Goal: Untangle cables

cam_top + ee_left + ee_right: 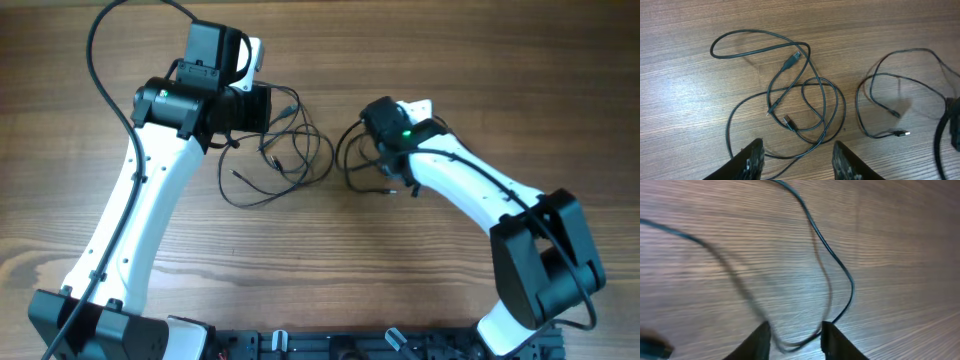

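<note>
Three thin black cables lie on the wooden table. The left two are a tangle of crossed loops with small plugs, and it fills the middle of the left wrist view [803, 86]. The right cable [347, 160] is a separate loose loop, and its silvery plug shows in the left wrist view [897, 133]. My left gripper [268, 112] is open [800, 160] high over the tangle, with nothing between its fingers. My right gripper [372, 150] is open [796, 340] low over the right cable [832, 255], whose blurred loop passes between its fingertips.
The table is bare wood [420, 270] around the cables. A thick black robot cable [100, 60] arcs over the far left. The arm bases stand at the front edge [300, 345].
</note>
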Action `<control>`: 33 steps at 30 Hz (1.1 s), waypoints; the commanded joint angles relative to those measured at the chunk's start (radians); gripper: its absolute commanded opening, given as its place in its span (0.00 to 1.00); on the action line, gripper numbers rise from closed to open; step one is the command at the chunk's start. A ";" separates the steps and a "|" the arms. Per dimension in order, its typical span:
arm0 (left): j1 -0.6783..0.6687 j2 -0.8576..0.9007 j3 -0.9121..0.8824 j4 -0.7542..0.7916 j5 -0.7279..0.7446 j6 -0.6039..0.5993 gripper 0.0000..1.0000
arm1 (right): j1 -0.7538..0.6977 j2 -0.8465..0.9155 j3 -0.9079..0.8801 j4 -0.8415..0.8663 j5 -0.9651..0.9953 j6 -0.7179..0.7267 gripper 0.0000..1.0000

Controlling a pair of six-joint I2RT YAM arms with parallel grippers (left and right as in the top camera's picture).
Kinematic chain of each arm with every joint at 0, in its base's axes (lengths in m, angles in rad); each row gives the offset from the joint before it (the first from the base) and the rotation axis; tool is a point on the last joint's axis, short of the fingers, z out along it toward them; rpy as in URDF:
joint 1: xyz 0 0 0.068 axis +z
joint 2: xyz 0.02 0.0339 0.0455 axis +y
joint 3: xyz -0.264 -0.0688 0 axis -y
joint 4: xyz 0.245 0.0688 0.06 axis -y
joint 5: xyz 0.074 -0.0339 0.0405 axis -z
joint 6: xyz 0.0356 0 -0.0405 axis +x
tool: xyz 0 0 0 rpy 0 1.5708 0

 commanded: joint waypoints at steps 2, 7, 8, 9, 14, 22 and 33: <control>0.003 -0.022 0.018 -0.002 -0.010 -0.001 0.46 | -0.059 0.014 0.023 0.006 -0.003 0.006 0.64; 0.003 -0.022 0.018 -0.013 -0.010 0.006 0.46 | -0.123 0.015 0.021 0.054 -0.137 -0.026 0.68; 0.003 -0.022 0.018 -0.013 -0.010 0.006 0.46 | -0.130 0.015 0.021 0.065 -0.154 -0.027 0.68; 0.003 -0.022 0.018 -0.013 -0.010 0.010 0.46 | -0.137 0.016 0.021 0.078 -0.175 -0.027 0.68; 0.003 -0.022 0.018 -0.017 -0.010 0.025 0.46 | -0.165 0.016 0.021 0.123 -0.360 -0.140 0.69; 0.003 -0.022 0.018 -0.016 -0.010 0.025 0.46 | -0.165 0.016 0.021 0.113 -0.595 -0.321 0.69; 0.003 -0.022 0.018 -0.015 -0.010 0.028 0.47 | -0.165 0.015 0.023 0.108 -0.649 -0.438 0.72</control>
